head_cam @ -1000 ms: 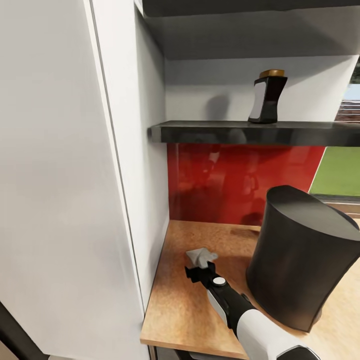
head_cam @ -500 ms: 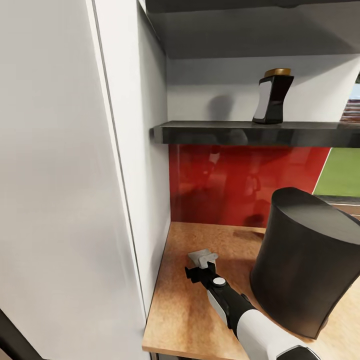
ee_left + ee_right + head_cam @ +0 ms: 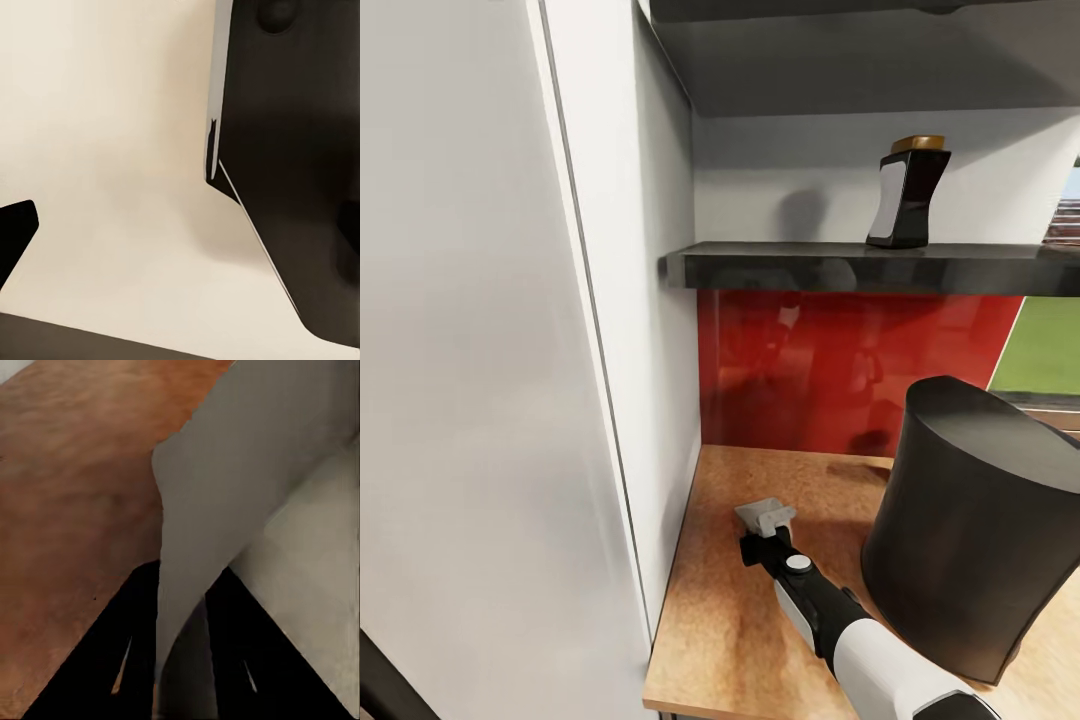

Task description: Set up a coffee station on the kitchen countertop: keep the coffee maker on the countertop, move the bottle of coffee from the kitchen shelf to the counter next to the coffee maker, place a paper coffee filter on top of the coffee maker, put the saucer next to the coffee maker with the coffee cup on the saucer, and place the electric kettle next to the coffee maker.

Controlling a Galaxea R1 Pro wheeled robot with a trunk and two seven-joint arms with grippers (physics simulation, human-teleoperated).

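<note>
**Filter pinched low over desk; main risk is losing or crumpling it on the lift**

Largest first. Tall white cabinet panel (image 3: 490, 380) bounds the desk (image 3: 720, 620) on its left edge; red backsplash (image 3: 840, 365) runs along the rear edge. Dark shelf (image 3: 860, 265) sits above the backsplash. Coffee maker (image 3: 975, 520), a dark drum, stands toward the right side of the desk, close to the front edge. Bottle of coffee (image 3: 908, 192) is upright on the shelf, toward its right end, not yet moved.

Right arm (image 3: 860, 640) reaches in over the front edge of the desk, between cabinet panel and coffee maker. Right claw (image 3: 765, 520) is pinching the paper coffee filter (image 3: 765, 515); the right wrist view shows the grey sheet (image 3: 225, 495) caught between the two dark fingers (image 3: 127, 652), wood grain close behind it. Left claw: a dark sliver at the left wrist view's edge, state cannot be told.

Risks, judged:
- The filter is thin and held by one edge; a quick lift could let it slip or fold.
- The arm passes just beside the coffee maker's wall; swinging right before clearing its top could nudge the machine, which must stay put.
- The top face looks sloped; a filter released off-centre may slide off.
- The cabinet panel is close on the other side, so there is little room to correct.
</note>
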